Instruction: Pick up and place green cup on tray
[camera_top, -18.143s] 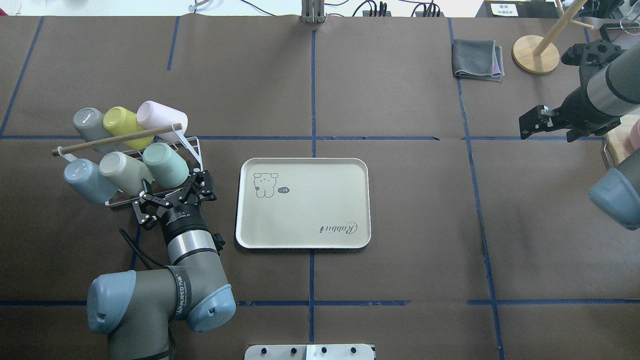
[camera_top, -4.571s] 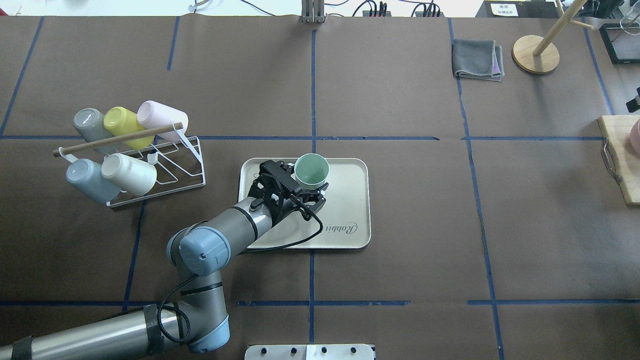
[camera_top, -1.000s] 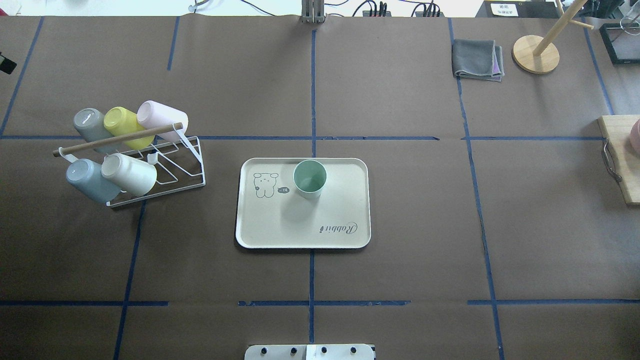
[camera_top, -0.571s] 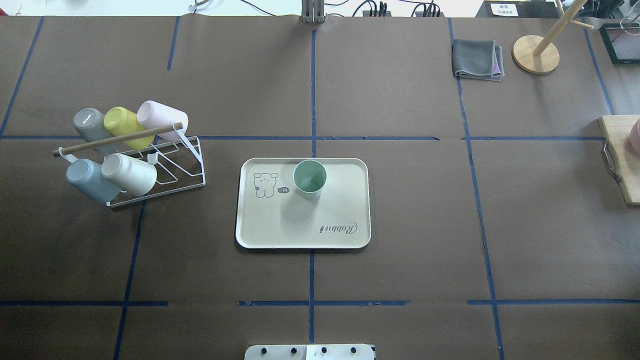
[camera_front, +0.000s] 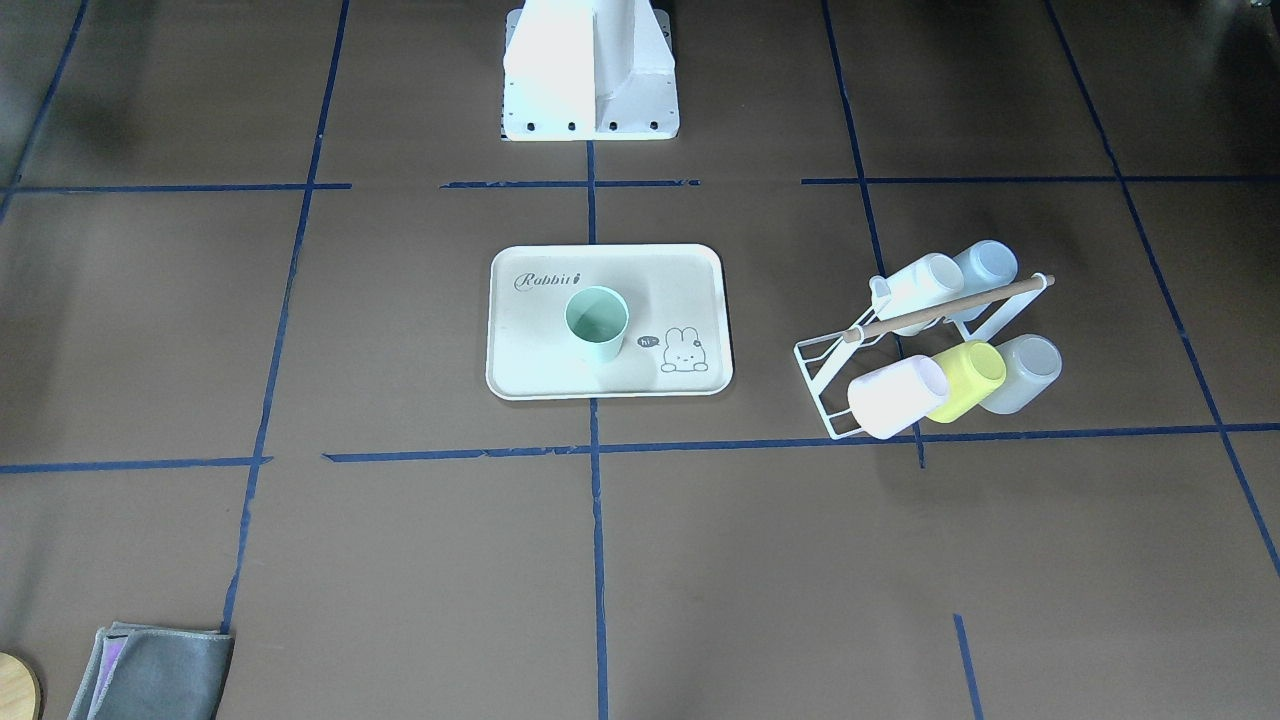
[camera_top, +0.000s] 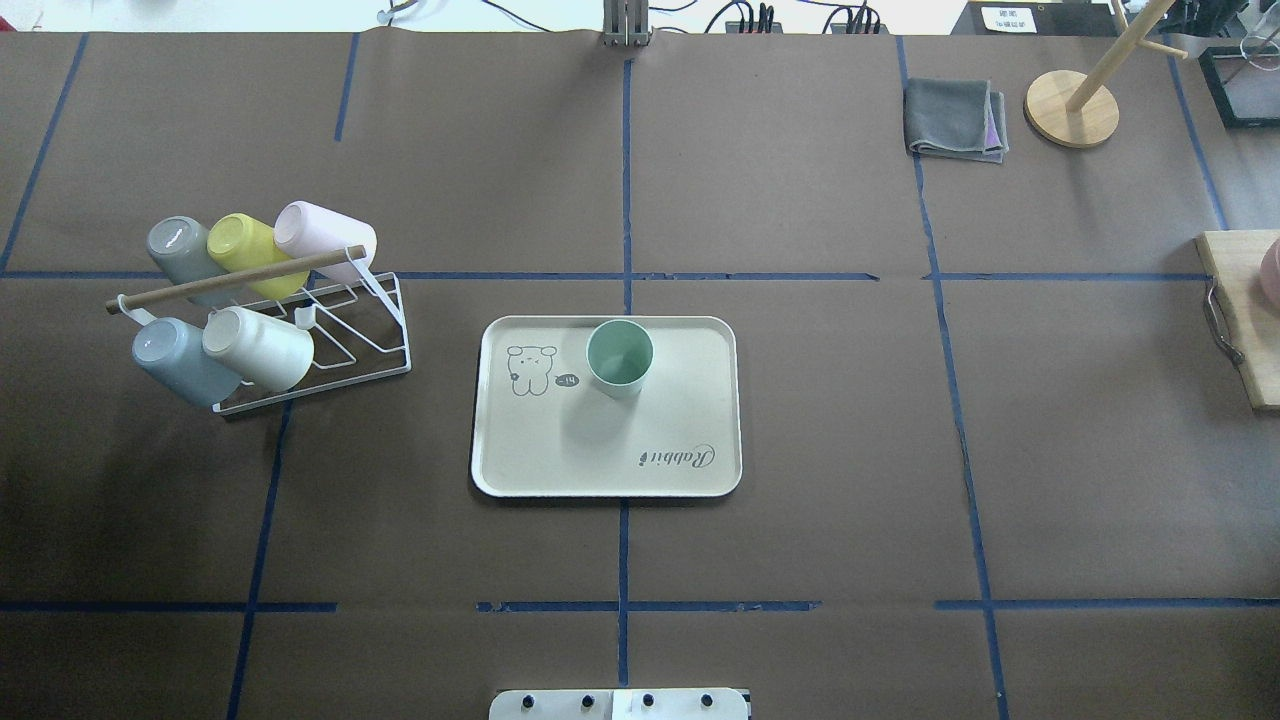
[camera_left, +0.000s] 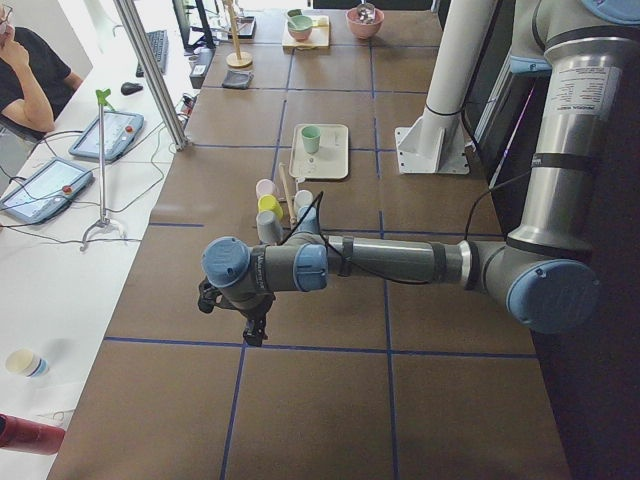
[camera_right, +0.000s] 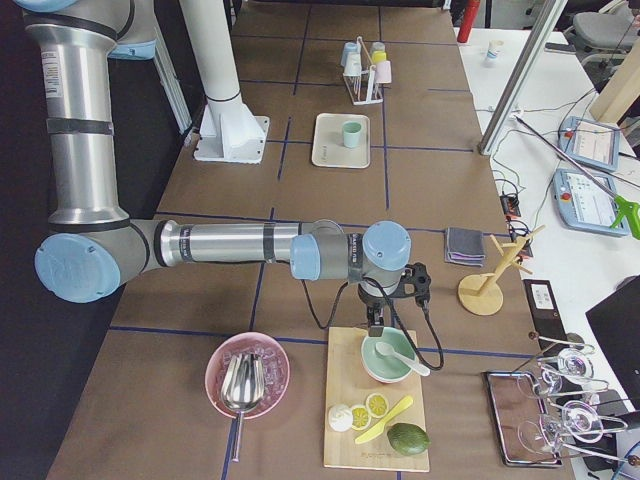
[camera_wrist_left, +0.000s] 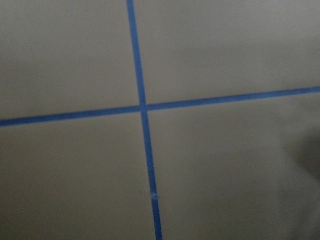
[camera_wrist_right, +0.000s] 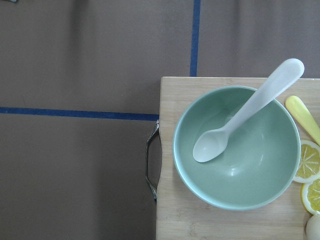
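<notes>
The green cup (camera_top: 619, 355) stands upright on the tray (camera_top: 600, 450), in its far half beside the bunny drawing. Nothing touches it. It also shows in the front-facing view (camera_front: 597, 322) on the tray (camera_front: 530, 350). My left gripper (camera_left: 251, 333) shows only in the exterior left view. It hangs over bare table, well away from the tray, and I cannot tell whether it is open or shut. My right gripper (camera_right: 377, 322) shows only in the exterior right view, above a wooden board, and I cannot tell its state either.
A white wire rack (camera_top: 330, 345) with several cups, among them a yellow-green cup (camera_top: 240, 245) and a pale blue cup (camera_top: 175, 355), stands left of the tray. A grey cloth (camera_top: 955, 120) and a wooden stand (camera_top: 1070, 108) are far right. A green bowl with a spoon (camera_wrist_right: 235, 147) sits on the board.
Over the earlier frames my left gripper took the green cup from the rack, set it on the tray and left the overhead view. In the last second nothing on the table has moved.
</notes>
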